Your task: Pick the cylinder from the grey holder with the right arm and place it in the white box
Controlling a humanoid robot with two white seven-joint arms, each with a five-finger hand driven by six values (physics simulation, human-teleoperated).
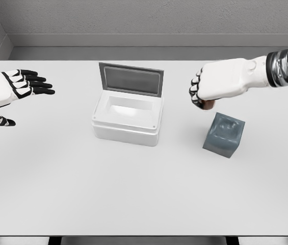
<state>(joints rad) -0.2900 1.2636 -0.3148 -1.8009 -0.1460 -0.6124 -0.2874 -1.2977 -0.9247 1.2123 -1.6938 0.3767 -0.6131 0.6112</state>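
A: Right hand (205, 91) is up over the far right of the surface (133, 189), arm reaching in from the right edge. Fingers are curled into a fist.

B: Holding anything?

A: A small brownish tip pokes out under the knuckles. That looks like the cylinder (209, 105), so the fingers are wrapped around it. Most of it is hidden inside the fist.

B: And the holder?

A: The grey holder (224, 135) sits on the surface just below and to the right of that fist, turned a bit askew. The fist is beside it, above its upper left corner, not over its top.

B: Box?

A: White box (127, 118) is in the middle, lid (131, 79) standing up at the back, inside showing white. It's well left of the fist.

B: Left hand?

A: Left hand (12, 93) hovers at the left edge, fingers spread flat, holding nothing.
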